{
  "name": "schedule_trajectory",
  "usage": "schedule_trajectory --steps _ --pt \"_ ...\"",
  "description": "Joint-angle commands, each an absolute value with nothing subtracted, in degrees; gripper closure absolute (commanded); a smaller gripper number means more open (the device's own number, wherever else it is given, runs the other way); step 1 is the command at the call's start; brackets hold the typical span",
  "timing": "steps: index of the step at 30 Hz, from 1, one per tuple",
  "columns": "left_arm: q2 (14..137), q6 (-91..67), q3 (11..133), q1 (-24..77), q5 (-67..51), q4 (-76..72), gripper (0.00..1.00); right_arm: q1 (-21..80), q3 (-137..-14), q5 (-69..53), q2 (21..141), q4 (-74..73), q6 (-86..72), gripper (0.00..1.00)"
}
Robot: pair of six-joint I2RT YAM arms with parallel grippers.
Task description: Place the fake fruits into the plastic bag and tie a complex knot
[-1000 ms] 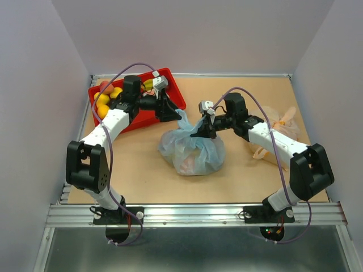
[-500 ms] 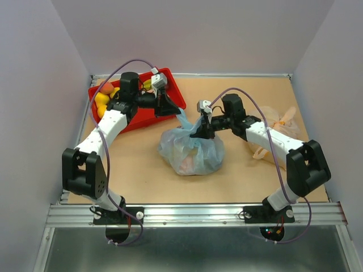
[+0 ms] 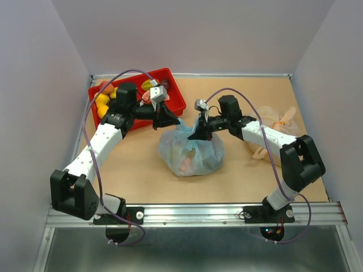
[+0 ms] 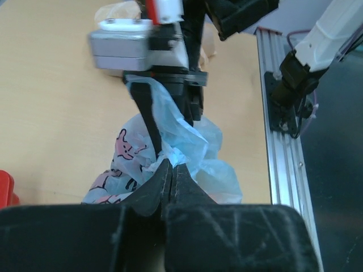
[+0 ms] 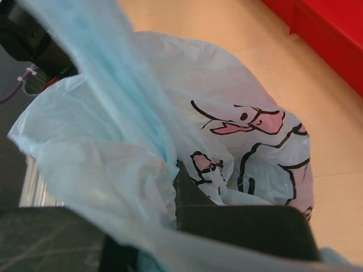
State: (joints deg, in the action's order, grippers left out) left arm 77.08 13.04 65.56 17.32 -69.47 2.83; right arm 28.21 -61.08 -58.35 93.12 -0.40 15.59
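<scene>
At mid-table, the thin, crinkly, light-blue printed plastic bag (image 3: 190,152) sits bulging, while the left gripper (image 3: 168,120) and right gripper (image 3: 201,131) are each pinched tight on its handle strips (image 4: 173,133), soft, slippery film probably best gripped bunched near the neck.

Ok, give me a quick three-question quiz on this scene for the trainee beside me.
1. True or false: the left hand and the right hand are both shut on the film of the bag.
2. The yellow fruits outside the bag lie: A) in the tray; B) in front of the tray; C) right of the bag.
3. Which hand is nearer the tray?
Key: 1 true; 2 A; 3 left.
</scene>
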Motion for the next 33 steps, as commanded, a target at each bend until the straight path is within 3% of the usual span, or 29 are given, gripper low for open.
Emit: schedule_trajectory --steps 1,2,10,14,18,22,26,29,33 --pt "71.54 27.09 65.13 21.96 -66.20 11.19 1.00 27.77 -63.98 -52.75 95.36 -1.76 7.57 1.00" --pt "71.11 29.07 64.26 25.71 -61.05 14.38 1.00 27.69 -64.42 -51.86 95.71 -1.76 5.47 1.00" --pt "73.03 37.26 56.61 37.34 -51.78 15.30 1.00 27.86 -65.04 -46.68 94.66 -0.97 -2.09 1.00" --pt "76.81 38.59 53.01 43.67 -37.93 10.56 1.00 27.77 -65.91 -45.00 94.22 -0.44 -6.84 1.00" --pt "82.25 33.85 48.96 44.65 -28.05 -1.46 1.00 27.42 -66.45 -46.14 93.43 1.40 -13.70 0.99" --pt "87.88 29.02 49.57 44.91 -14.55 -5.09 1.00 26.90 -64.95 -46.84 91.24 2.19 -20.12 1.00" --pt "88.33 24.98 48.08 43.60 -8.46 -10.71 1.00 25.58 -61.71 -47.11 89.13 3.25 -26.44 1.00" --pt "86.93 21.02 46.94 41.14 -10.01 -16.07 1.00 25.49 -56.27 -48.86 87.11 8.15 -34.78 1.00" --pt "86.23 9.18 46.24 37.27 -20.11 -21.60 1.00 25.92 -44.14 -50.01 84.20 33.32 -56.36 1.00"
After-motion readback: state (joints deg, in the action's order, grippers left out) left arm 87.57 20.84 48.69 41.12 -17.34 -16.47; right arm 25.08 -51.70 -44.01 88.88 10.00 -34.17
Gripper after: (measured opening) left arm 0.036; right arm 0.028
